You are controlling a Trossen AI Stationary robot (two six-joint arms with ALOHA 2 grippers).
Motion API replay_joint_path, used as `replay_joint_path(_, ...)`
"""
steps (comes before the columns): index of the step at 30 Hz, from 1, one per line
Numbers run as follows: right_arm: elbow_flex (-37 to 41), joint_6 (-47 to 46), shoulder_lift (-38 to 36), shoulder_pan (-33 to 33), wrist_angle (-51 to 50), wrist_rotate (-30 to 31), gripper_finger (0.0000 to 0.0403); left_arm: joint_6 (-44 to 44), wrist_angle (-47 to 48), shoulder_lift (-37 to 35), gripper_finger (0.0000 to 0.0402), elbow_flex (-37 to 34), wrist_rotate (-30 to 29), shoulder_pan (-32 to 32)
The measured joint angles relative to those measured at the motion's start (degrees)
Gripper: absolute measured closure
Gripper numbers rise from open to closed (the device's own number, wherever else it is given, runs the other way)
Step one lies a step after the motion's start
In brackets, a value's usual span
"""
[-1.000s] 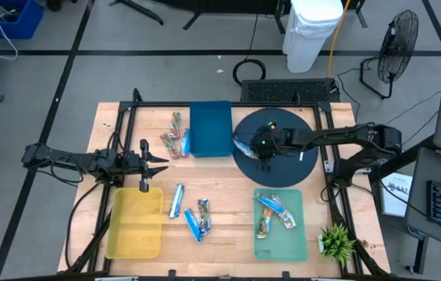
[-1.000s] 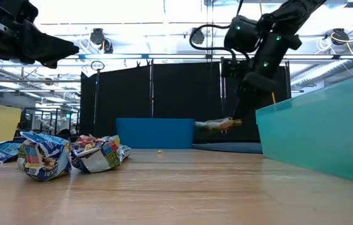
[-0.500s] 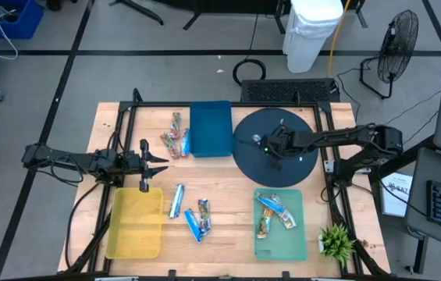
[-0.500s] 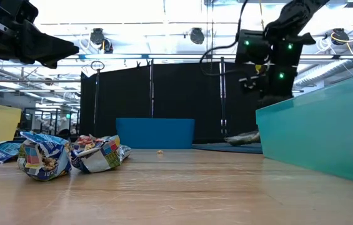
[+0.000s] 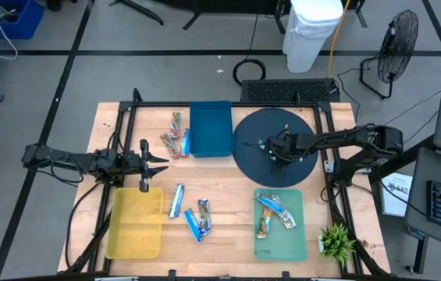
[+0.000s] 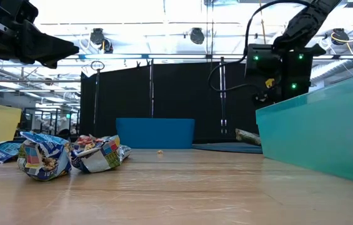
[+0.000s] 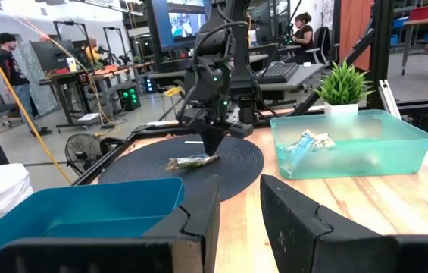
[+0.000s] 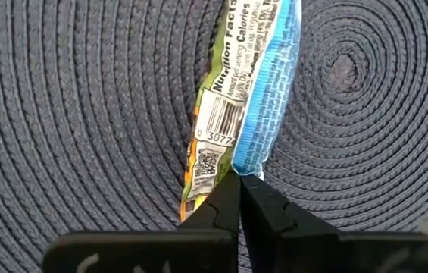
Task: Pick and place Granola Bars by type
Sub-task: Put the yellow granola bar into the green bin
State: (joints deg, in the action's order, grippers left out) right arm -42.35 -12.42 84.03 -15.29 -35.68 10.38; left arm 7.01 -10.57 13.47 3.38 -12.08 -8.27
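A granola bar (image 8: 248, 91) in a blue, green and white wrapper lies on the round dark mat (image 5: 251, 168); it also shows in the left wrist view (image 7: 192, 161) and the low view (image 6: 248, 135). My right gripper (image 8: 238, 199) stands over the mat (image 5: 276, 148), shut on that bar's end. Several more bars lie on the wood: a reddish group (image 5: 175, 137) beside the blue tray, and blue ones (image 5: 177, 200) (image 5: 199, 220) nearer the front. My left gripper (image 5: 156, 160) waits open above the table's left side, holding nothing. My right gripper pinches the bar's near end seal (image 8: 245, 165) between its two fingertips (image 8: 225, 199). The fingers come from above, slanting down, and lie along the bar's length. The bar slants on the mat, its far end raised, stretching away from the fingers.
A blue tray (image 5: 210, 129) sits left of the mat. A yellow tray (image 5: 136, 222) lies at front left. A green tray (image 5: 294, 238) at front right holds several bars (image 5: 271, 212). A potted plant (image 5: 336, 242) stands at the front right corner. People and desks show beyond the table.
My right gripper moved toward the table's right across the mat and came down. The bar, which hung lifted clear from the fingers a second ago, now lies on the mat.
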Motion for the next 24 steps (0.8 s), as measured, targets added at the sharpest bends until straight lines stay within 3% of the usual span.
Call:
replay_joint_path(12, 0.15, 1.21, -4.41, 0.04, 5.93, -0.11, 0.0314, 0.01, 0.00, 0.02, 0.0300, 0.00, 0.00, 0.00)
replay_joint_path(24, 0.84, 6.13, -14.93, 0.02, 16.56, -0.26, 0.0300, 0.00, 0.00, 0.02, 0.0300, 0.00, 0.00, -0.02)
